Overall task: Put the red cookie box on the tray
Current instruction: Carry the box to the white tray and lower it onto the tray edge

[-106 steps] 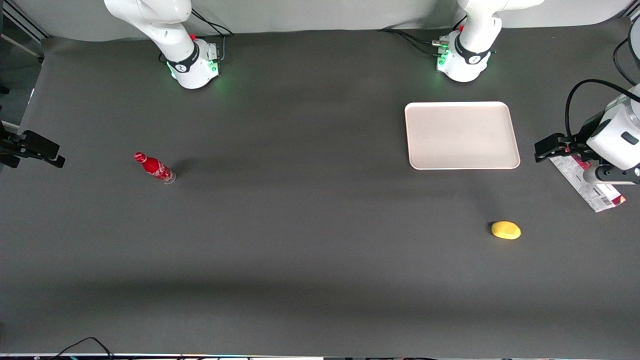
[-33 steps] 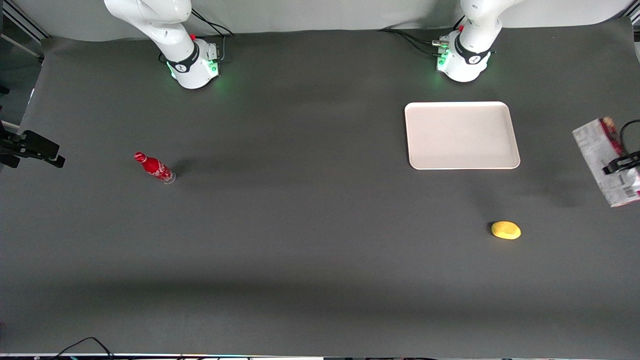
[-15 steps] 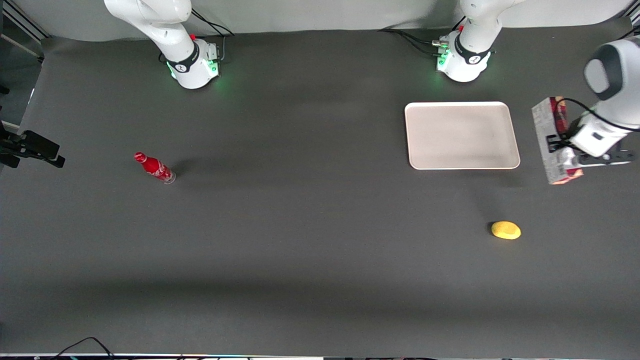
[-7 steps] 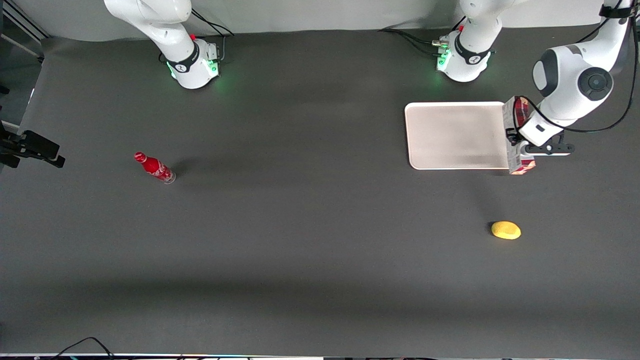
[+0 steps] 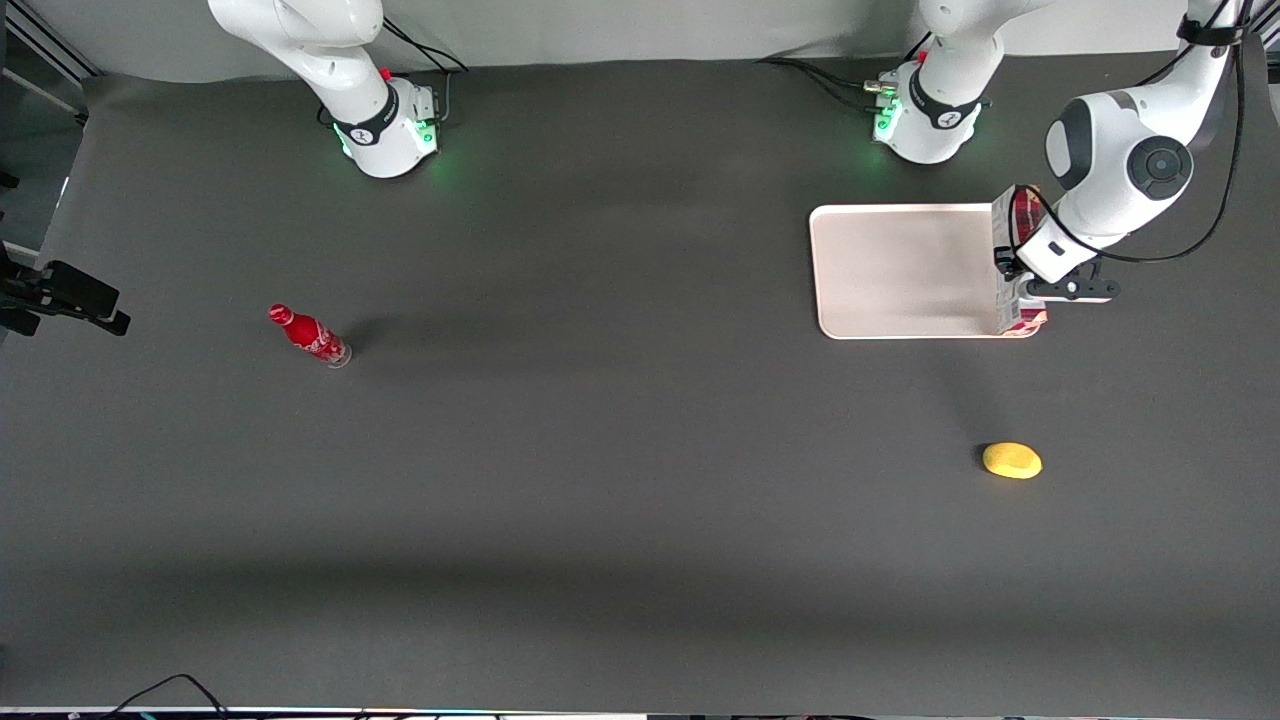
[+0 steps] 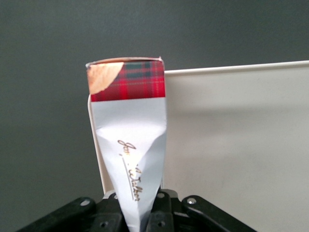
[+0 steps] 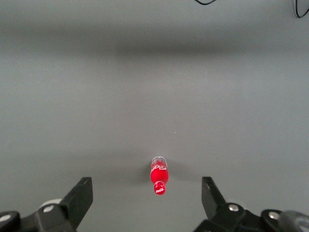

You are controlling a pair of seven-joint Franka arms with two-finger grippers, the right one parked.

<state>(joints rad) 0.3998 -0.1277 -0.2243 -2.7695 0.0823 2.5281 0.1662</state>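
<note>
One red cookie box (image 6: 129, 145) with a tartan end and a creased white face bearing gold script hangs clamped in our gripper (image 5: 1022, 272), its fingers (image 6: 161, 212) pinching the carton's upper part. We hold it above the tray (image 5: 900, 270) edge toward the working arm's end of the counter (image 5: 600, 500). Our wrist hides part of the box.

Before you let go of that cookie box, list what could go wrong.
1. The red cookie box hangs over the tray at its rim toward the working arm's end; released here, it might land half off.
2. The pincer pinches a creased white face, so the box might slip or tilt on release.
</note>
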